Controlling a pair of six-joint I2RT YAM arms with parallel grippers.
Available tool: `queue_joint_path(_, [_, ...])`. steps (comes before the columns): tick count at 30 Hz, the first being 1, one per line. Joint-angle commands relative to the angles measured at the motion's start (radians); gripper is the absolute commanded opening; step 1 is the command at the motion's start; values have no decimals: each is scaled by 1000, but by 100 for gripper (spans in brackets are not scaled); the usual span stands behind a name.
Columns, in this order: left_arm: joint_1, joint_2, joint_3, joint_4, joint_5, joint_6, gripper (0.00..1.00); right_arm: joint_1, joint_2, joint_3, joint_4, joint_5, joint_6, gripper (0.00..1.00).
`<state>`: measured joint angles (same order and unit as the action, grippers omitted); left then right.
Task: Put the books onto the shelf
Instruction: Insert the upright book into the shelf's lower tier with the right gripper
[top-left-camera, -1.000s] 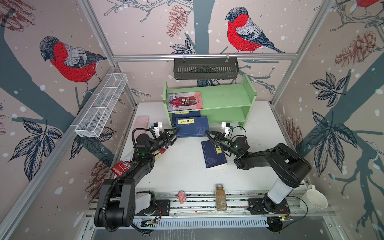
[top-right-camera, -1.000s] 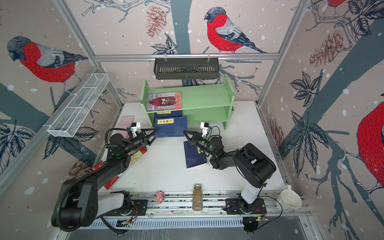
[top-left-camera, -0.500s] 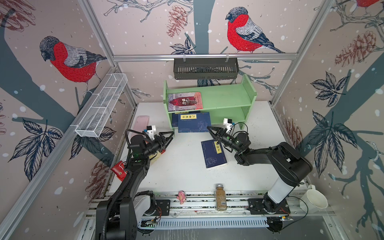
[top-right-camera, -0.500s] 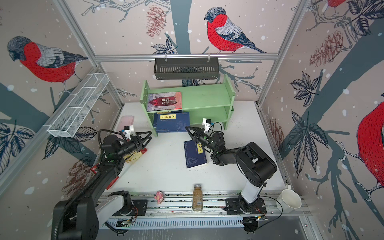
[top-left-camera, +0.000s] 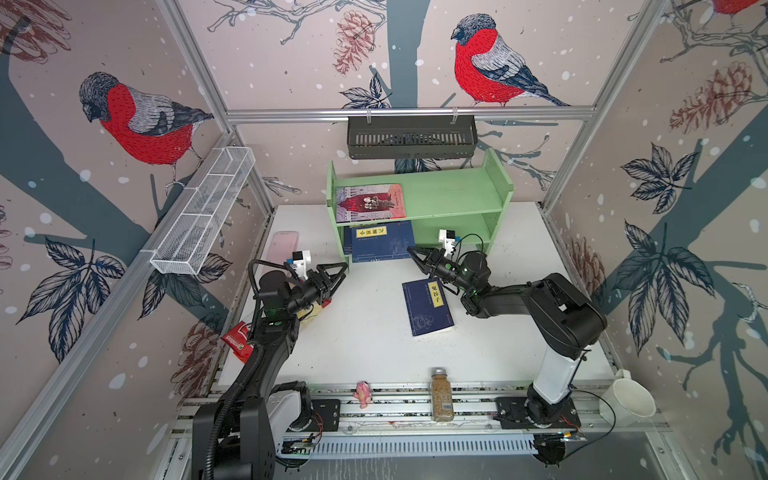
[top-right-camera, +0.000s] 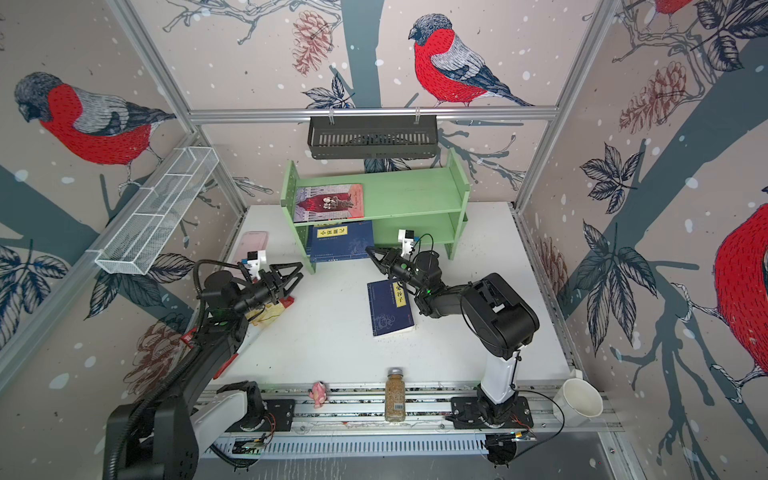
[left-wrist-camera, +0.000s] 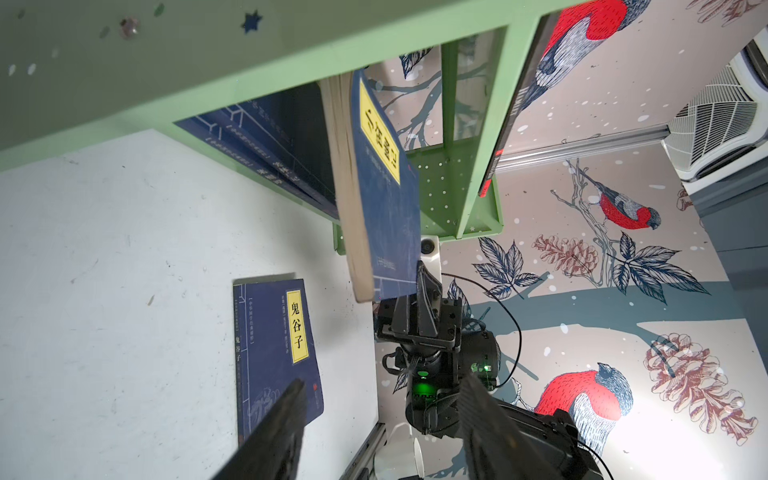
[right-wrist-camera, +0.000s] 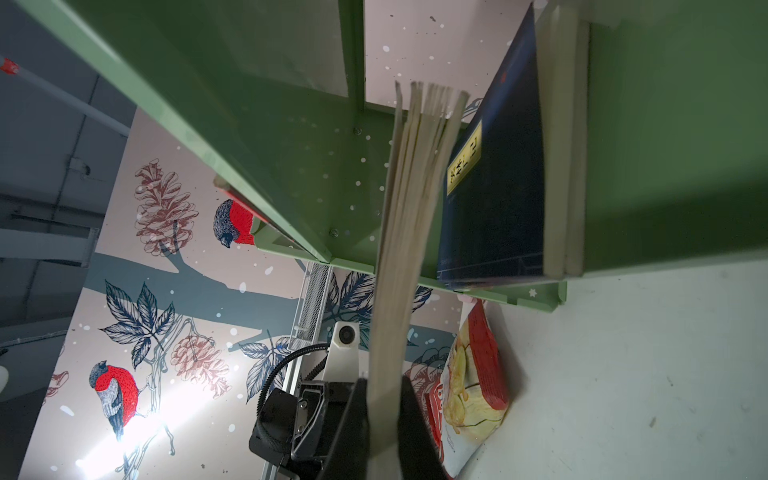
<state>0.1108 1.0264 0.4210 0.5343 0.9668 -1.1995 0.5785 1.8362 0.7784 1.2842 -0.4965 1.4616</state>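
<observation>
Now the right claw (top-left-camera: 412, 251), pinching the yellow-labelled navy paperback (top-left-camera: 382, 243), has slid it deeper into the lower tier of the light green wooden shelf (top-left-camera: 453, 199), mid-frame; left claw (top-left-camera: 338, 272), spread, has backed off. Nearly shelved.

1. I am looking into a robot test cell, a lab rig and not a lived-in room. The green shelf (top-left-camera: 453, 199) stands at the back of a white tabletop (top-left-camera: 365, 345) boxed in by aluminium frame bars (top-left-camera: 407, 113).
2. Behind the shelf and to both sides of it, the walls are printed bird-and-pinecone panels (top-left-camera: 486, 66) set in that frame.
3. Opposite the shelf, along the table's front edge, two black robot arms (top-left-camera: 561, 316) are bolted to a slotted metal rail (top-left-camera: 399, 409). Bare wiring and a cable duct (top-left-camera: 415, 446) run just beyond it.
</observation>
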Motion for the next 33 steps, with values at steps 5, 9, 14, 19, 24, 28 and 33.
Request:
queue_joint_path(5, [22, -8, 14, 3, 12, 17, 59, -3, 58, 71, 53, -10, -13, 0])
queue_joint_path(9, [32, -10, 16, -12, 7, 18, 59, -9, 85, 113, 41, -16, -22, 1])
queue_joint_path(14, [48, -2, 16, 1, 7, 4, 59, -9, 108, 160, -4, -20, -42, 1])
queue_joint_path(19, [50, 4, 14, 33, 14, -16, 59, -11, 146, 205, -25, -28, -46, 0])
queue_joint_path(24, [50, 8, 10, 48, 13, -23, 59, -11, 178, 245, -34, -32, -41, 1])
queue_joint_path(28, [52, 10, 7, 52, 16, -22, 60, -11, 197, 274, -56, -34, -43, 1])
queue_joint_path(33, [52, 11, 5, 50, 19, -23, 60, -13, 209, 291, -74, -26, -44, 1])
